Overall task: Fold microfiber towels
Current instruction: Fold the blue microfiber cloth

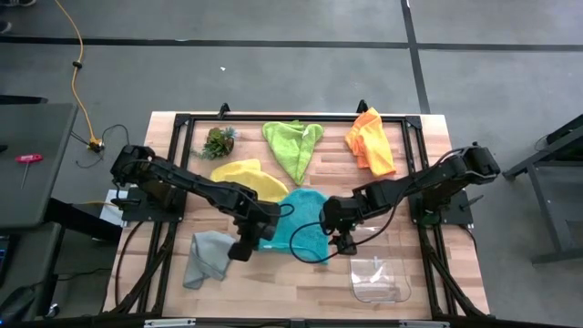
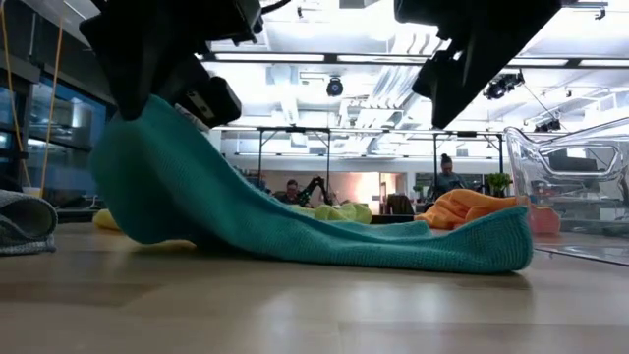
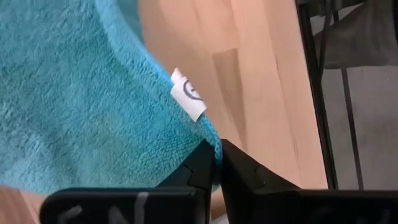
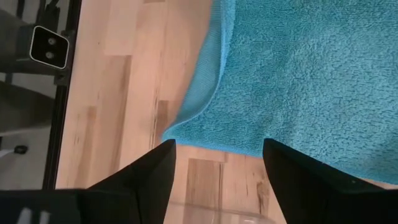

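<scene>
The teal towel (image 1: 296, 223) lies mid-table, its left end raised by my left gripper (image 3: 216, 152), which is shut on it. My right gripper (image 4: 217, 146) hangs open just above the towel's right near corner (image 4: 173, 133), which lies on the wood, and touches nothing. The grey towel (image 1: 208, 258) lies crumpled at the near left. The yellow towel (image 1: 250, 178), lime green towel (image 1: 293, 146) and orange towel (image 1: 371, 138) lie farther back. My left gripper pinches the teal towel's hemmed edge (image 3: 214, 144) between its two fingertips, close beside the white label (image 3: 188, 96). The fingers slant down from above. The held end (image 2: 162, 138) is lifted off the table; the cloth slopes down from it, and the rest (image 2: 442, 251) lies flat.
A clear plastic bin (image 1: 378, 278) stands at the near right, close to my right gripper. A small green plant clump (image 1: 219, 141) sits at the far left. A black frame (image 1: 182, 118) runs round the tabletop.
</scene>
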Available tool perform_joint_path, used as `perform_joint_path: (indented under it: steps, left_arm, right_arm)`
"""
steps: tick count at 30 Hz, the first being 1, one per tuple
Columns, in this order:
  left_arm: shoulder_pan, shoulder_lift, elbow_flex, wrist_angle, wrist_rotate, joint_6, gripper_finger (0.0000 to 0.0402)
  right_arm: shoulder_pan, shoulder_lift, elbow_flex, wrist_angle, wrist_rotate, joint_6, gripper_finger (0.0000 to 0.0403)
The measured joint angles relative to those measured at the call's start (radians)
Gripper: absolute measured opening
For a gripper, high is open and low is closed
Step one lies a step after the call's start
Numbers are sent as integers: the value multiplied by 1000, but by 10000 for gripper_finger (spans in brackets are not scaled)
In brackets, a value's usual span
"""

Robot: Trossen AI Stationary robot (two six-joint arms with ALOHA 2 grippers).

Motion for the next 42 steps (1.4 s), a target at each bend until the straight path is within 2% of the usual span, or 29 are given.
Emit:
perform_joint_path:
  steps: [5, 12, 18, 23, 26, 29, 32, 36, 42]
  left_arm:
    - [-45, 0, 1, 53, -4, -62, 55]
    - [-108, 0, 1, 75, -74, -181, 141]
    - [-70, -29, 2, 1, -108, -173, 197]
    - [57, -143, 2, -71, -252, -54, 199]
    - [168, -196, 4, -46, -282, 23, 193]
    - [269, -196, 2, -52, -278, 145, 188]
    - [342, -144, 3, -46, -222, 260, 184]
    - [389, -31, 2, -30, -128, 308, 177]
    - [393, 137, 1, -32, -137, 351, 161]
  right_arm:
    - [0, 0, 0, 0, 0, 1, 234]
    - [0, 0, 0, 0, 0, -25, 234]
    - [0, 0, 0, 5, 0, -33, 234]
    - [-2, 0, 2, 23, 9, -32, 234]
    - [-2, 0, 2, 23, 30, -7, 234]
    - [-2, 0, 2, 23, 49, 27, 234]
    - [-2, 0, 2, 23, 56, 54, 234]
    - [-2, 0, 2, 23, 64, 84, 234]
    - [-2, 0, 2, 23, 130, 122, 234]
